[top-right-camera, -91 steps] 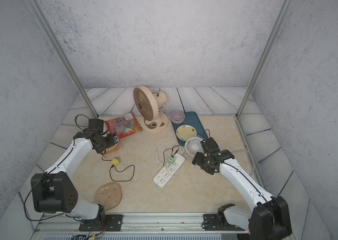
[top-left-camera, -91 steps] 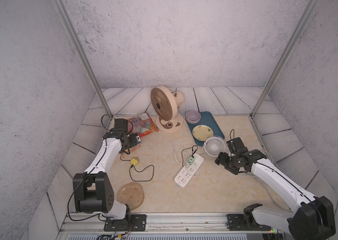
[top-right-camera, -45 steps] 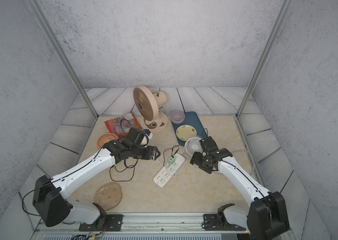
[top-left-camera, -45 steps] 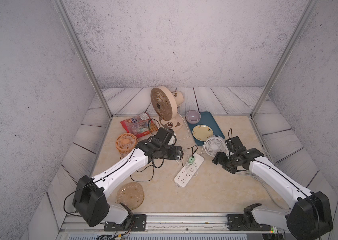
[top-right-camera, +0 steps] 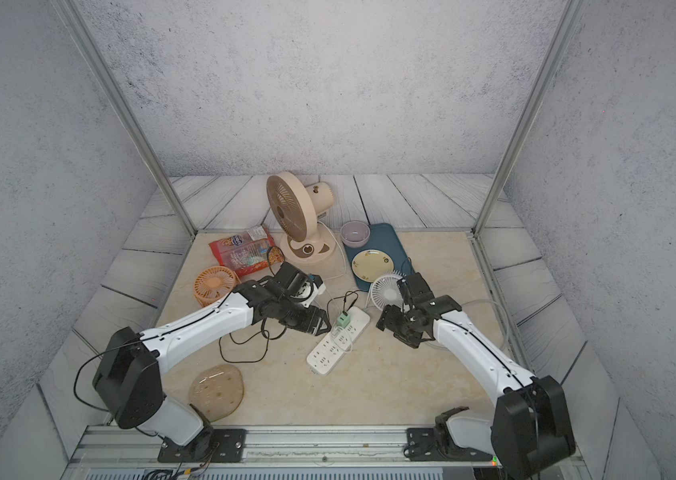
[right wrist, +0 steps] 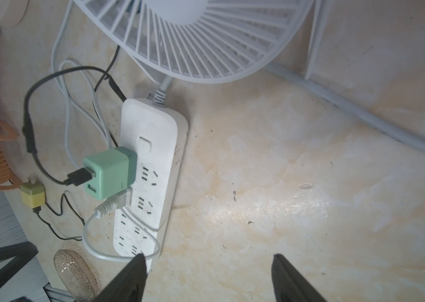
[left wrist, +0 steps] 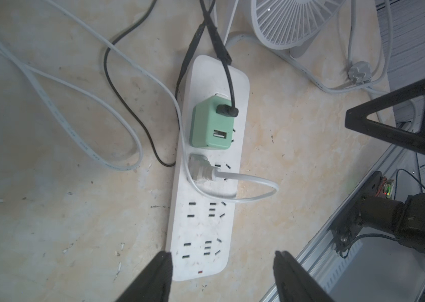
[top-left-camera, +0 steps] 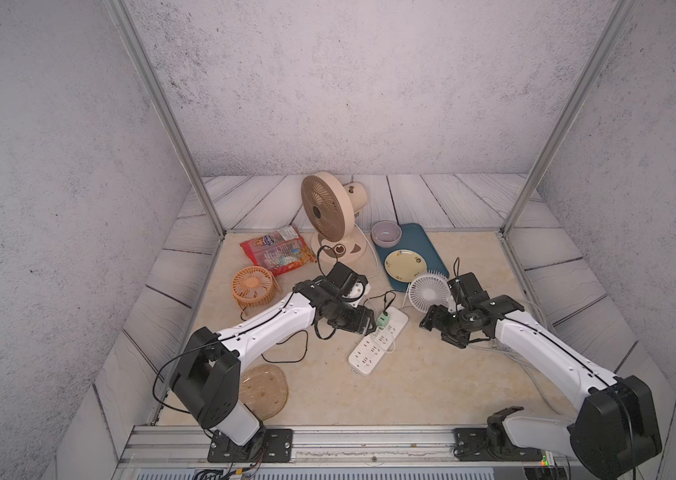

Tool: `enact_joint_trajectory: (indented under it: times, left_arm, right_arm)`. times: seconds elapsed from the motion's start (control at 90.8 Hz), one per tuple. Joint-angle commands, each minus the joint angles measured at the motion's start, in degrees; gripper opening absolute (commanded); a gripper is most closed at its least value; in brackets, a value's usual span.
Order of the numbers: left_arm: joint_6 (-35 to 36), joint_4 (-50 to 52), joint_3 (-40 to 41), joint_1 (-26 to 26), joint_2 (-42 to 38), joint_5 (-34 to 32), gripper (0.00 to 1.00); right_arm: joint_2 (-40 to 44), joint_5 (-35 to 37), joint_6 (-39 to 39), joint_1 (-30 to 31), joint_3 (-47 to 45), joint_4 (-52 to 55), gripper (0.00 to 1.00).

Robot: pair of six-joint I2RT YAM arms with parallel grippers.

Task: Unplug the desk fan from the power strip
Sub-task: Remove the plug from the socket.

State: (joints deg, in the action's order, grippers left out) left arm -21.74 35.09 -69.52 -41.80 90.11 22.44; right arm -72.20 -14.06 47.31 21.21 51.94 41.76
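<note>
The white power strip (top-left-camera: pixel 376 345) (top-right-camera: pixel 338 340) lies slantwise mid-table. A green USB adapter (left wrist: pixel 211 128) (right wrist: pixel 112 172) with a black lead and a white plug (left wrist: pixel 199 170) (right wrist: pixel 117 202) on a thin white cable are plugged into it. The beige desk fan (top-left-camera: pixel 326 212) (top-right-camera: pixel 288 212) stands upright at the back, and a white cable runs from its base toward the strip. My left gripper (top-left-camera: pixel 363 326) (left wrist: pixel 222 255) hangs open over the strip, holding nothing. My right gripper (top-left-camera: pixel 432 322) (right wrist: pixel 207 257) is open over bare table, to the right of the strip.
A small white fan (top-left-camera: pixel 427 289) stands close behind my right gripper. An orange fan (top-left-camera: pixel 252 286) and a red snack bag (top-left-camera: pixel 278 255) are at the left. The blue tray (top-left-camera: pixel 432 249) holds a plate and a bowl. A glass dish (top-left-camera: pixel 263 390) lies front left. A yellow adapter (right wrist: pixel 33 194) lies loose.
My left arm swung from the orange fan at the left across to the power strip, and its jaws narrowed. My right gripper edged slightly left toward the strip.
</note>
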Motion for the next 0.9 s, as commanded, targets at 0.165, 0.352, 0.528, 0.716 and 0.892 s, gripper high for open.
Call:
enact_joint_trajectory:
  times: [0.165,0.352,0.528,0.716,0.892]
  left_arm:
    - [4.74,8.38,-8.64,-5.12,5.21,-7.72,0.53]
    - [5.43,8.67,-11.11,-5.64,7.78,-10.27,0.52]
    - [7.23,10.46,-16.15,-5.96,12.15,-11.42,0.54]
    - [9.26,13.66,-20.85,-6.47,17.11,-12.49,0.51]
    - [10.21,14.21,-21.02,-6.76,17.86,-13.16,0.54]
  right_arm:
    - [-1.03,-2.9,1.49,0.53,-2.55,-0.84,0.75]
    - [-1.57,-3.84,2.68,0.5,-3.5,-2.49,0.75]
    - [-2.78,-4.27,2.92,0.61,-3.43,-3.01,0.75]
    - [-4.3,-5.58,3.9,0.59,-3.3,-5.12,0.75]
    - [-4.93,-5.71,3.63,0.63,-2.48,-5.25,0.75]
